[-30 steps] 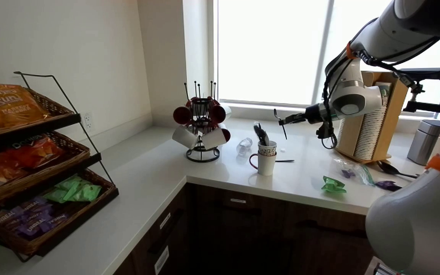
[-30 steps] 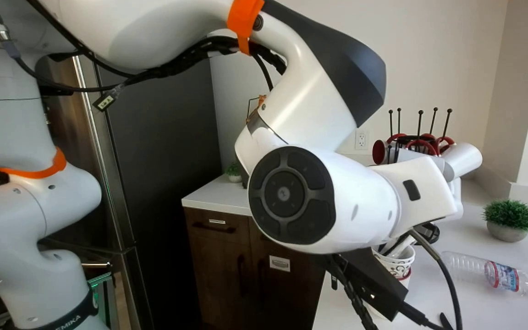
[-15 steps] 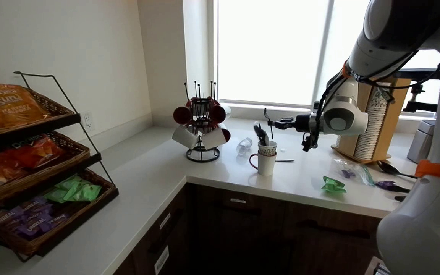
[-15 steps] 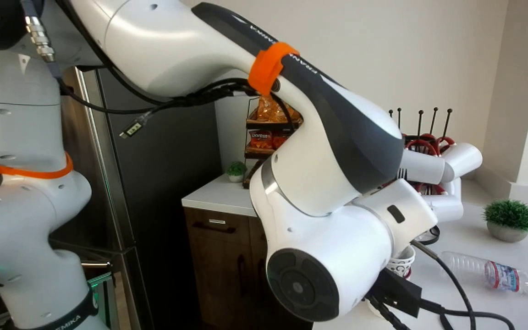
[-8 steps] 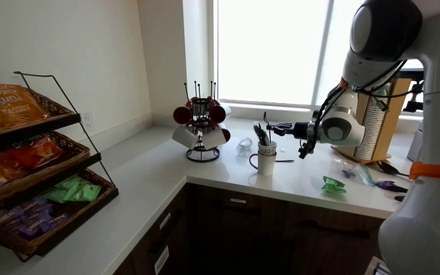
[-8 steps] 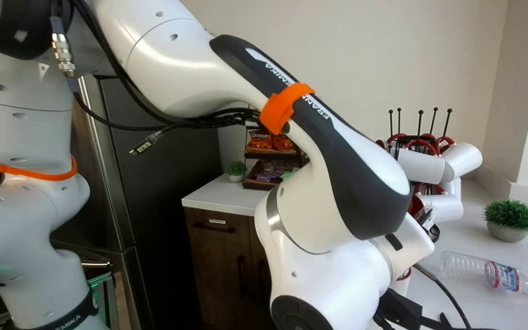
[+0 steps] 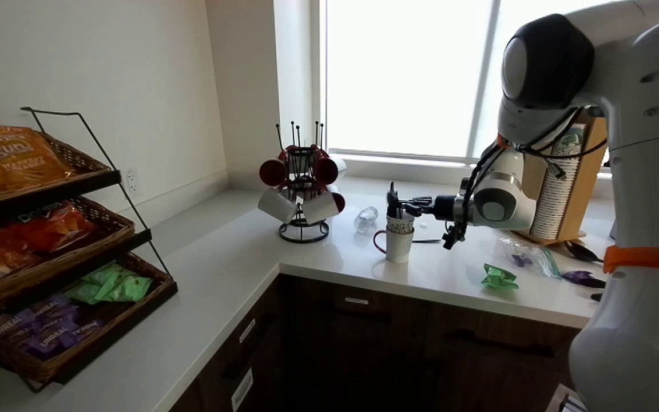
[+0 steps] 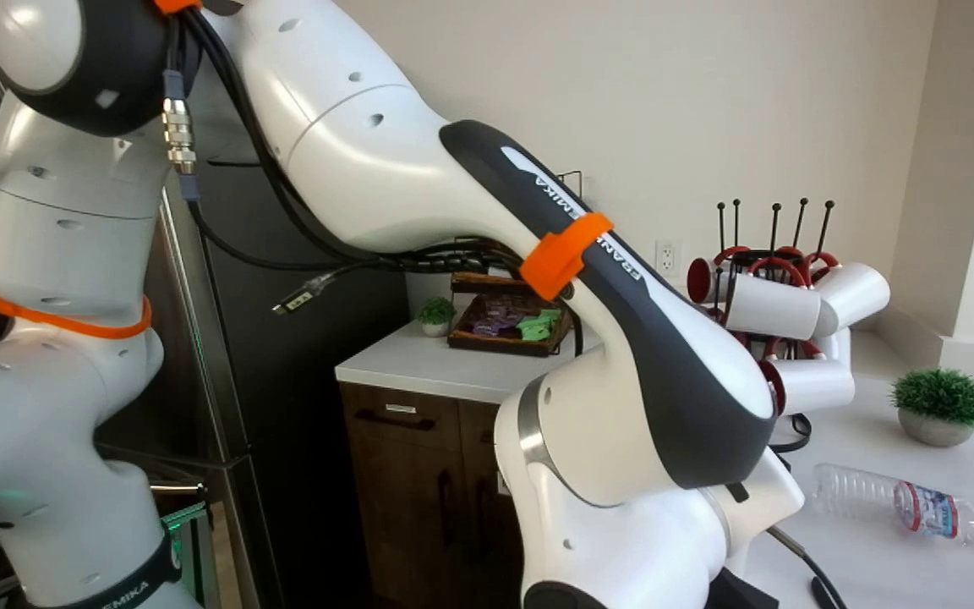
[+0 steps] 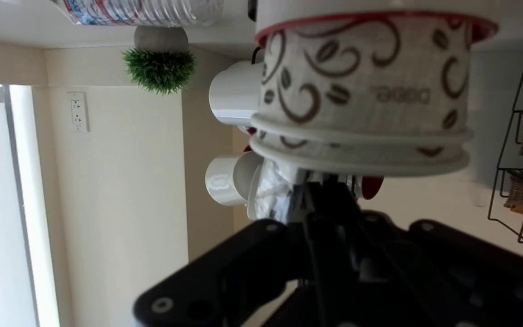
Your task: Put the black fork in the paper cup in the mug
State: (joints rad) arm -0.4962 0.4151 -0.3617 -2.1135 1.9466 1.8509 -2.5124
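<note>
The white mug point(image 7: 398, 246) with a red handle stands on the counter. The patterned paper cup point(image 7: 400, 224) sits in its mouth, with dark and plastic-wrapped utensils standing in it. The upside-down wrist view also shows the mug point(image 9: 379, 6) and paper cup point(image 9: 366, 81), close up. My gripper point(image 7: 411, 207) is at the cup's mouth, with its fingers point(image 9: 323, 190) close together. It appears shut on the black fork point(image 7: 392, 190), which stands roughly upright above the cup and merges with the other utensils. How deep the fork's lower end reaches is hidden. My arm hides the gripper in an exterior view.
A mug tree point(image 7: 301, 194) stands left of the cup, with a clear bottle point(image 7: 366, 220) between them. A dark utensil point(image 7: 427, 241) lies right of the mug. A green packet point(image 7: 499, 276), a plastic bag point(image 7: 527, 256) and a wooden cup holder point(image 7: 581, 177) are further right.
My gripper has moved left and down with the fork, from right of the mug to the cup's mouth. The utensils in the cup now look more upright.
</note>
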